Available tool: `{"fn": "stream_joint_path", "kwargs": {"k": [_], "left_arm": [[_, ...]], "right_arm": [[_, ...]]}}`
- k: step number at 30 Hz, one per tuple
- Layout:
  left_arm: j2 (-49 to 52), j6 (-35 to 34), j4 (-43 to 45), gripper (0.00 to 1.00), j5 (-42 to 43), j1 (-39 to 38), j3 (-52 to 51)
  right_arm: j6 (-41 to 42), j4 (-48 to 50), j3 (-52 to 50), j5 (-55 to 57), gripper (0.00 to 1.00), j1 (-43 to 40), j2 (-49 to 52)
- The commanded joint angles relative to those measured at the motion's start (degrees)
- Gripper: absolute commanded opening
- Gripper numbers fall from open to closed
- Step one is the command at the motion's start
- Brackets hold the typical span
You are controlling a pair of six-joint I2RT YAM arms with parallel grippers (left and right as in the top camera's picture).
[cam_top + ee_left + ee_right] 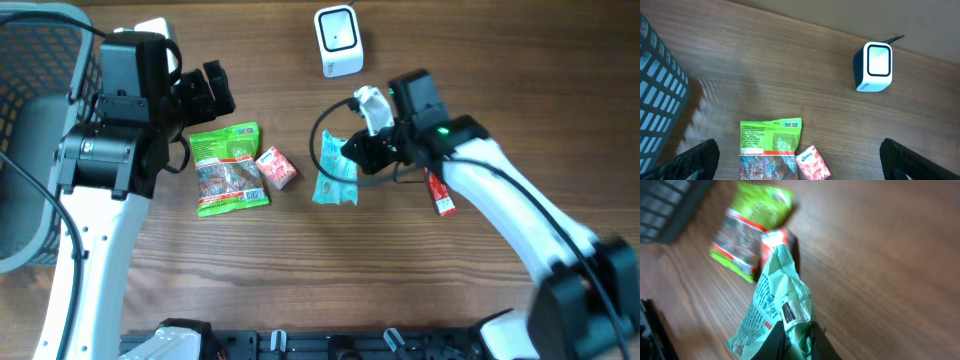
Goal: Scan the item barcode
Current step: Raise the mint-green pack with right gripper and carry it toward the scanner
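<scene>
A mint-green packet [775, 305] with a barcode label [792, 311] is pinched between the fingers of my right gripper [797, 342], which is shut on its edge. From overhead the same packet [335, 172] hangs left of my right gripper [362, 150] near the table's middle. The white barcode scanner [338, 40] stands at the back of the table and appears again as the scanner [874, 66] in the left wrist view. My left gripper [797, 165] is wide open above the table, holding nothing.
A green snack bag [229, 168] and a small red tissue pack [276, 167] lie left of centre. A red stick packet [440, 194] lies under the right arm. A grey mesh basket [35, 120] fills the left edge.
</scene>
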Motion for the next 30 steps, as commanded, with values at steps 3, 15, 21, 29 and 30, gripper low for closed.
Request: {"fn": "stream_joint_path", "kwargs": {"k": [3,15,21,29,30], "left_arm": [[0.0,0.7,0.1,1.0,-0.5,-0.1,0.3],[0.0,0.7,0.1,1.0,-0.5,-0.1,0.3],[0.0,0.7,0.1,1.0,-0.5,-0.1,0.3],[0.0,0.7,0.1,1.0,-0.5,-0.1,0.3],[0.0,0.7,0.1,1.0,-0.5,-0.1,0.3]], "right_arm": [[-2.6,-1.5,0.3,3.8,0.04,0.0,-11.9],[2.6,-3.3,0.4,9.5,0.04,0.0,-22.6],[-1.7,-13.0,0.4,14.3,0.04,0.0,-26.2],[-1.9,-11.5,0.3,14.3,0.04,0.0,-24.4],[-2.0,-11.3,0.3,14.3,0.04,0.0,-23.8]]}}
